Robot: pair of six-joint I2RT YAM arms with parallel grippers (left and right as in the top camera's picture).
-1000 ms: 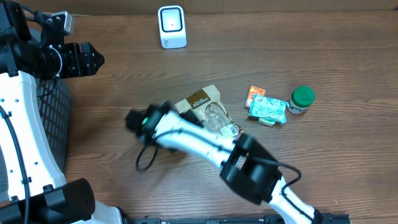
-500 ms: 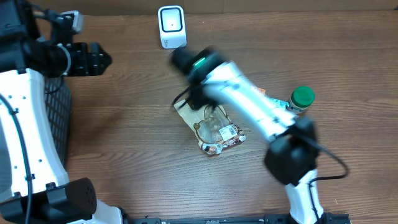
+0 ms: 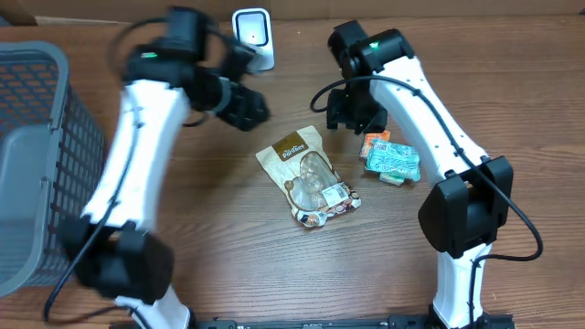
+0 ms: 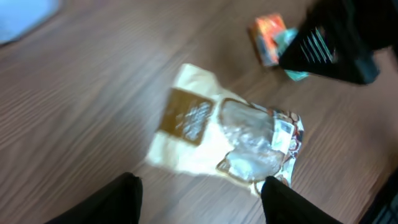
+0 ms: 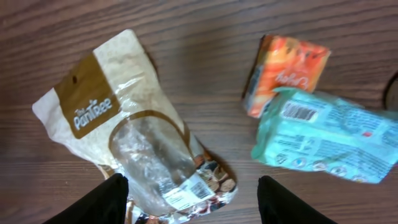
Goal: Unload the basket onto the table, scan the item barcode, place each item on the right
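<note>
A: Two end effectors to enter. Condition of each?

B: Left end effector (image 4: 202,182): fingers spread apart, nothing between them, hanging above the tabletop (image 3: 228,238), up and to the left of the snack pouch (image 3: 306,174) in the overhead view. Right end effector (image 5: 191,182): likewise spread and empty, hanging up and to the right of the pouch.

A: Item for scanning, location?

B: One snack pouch, cream with a brown panel and a clear window. It lies flat near the middle of the tabletop, between the two arms and held by neither. A white label (image 5: 186,194) sits at its window end, facing up; its print is too small to read.

A: Scanner?

B: One white scanner (image 3: 254,37), standing at the far edge of the tabletop, partly hidden behind the left arm, well apart from the pouch.

A: Remaining stock?

B: One orange packet (image 5: 286,71) and one teal packet (image 5: 323,143), touching, the teal one lapping over the orange one's edge, to the right of the pouch. The teal packet shows a barcode (image 5: 298,112) face up. One grey basket (image 3: 37,137) at the left edge.
</note>
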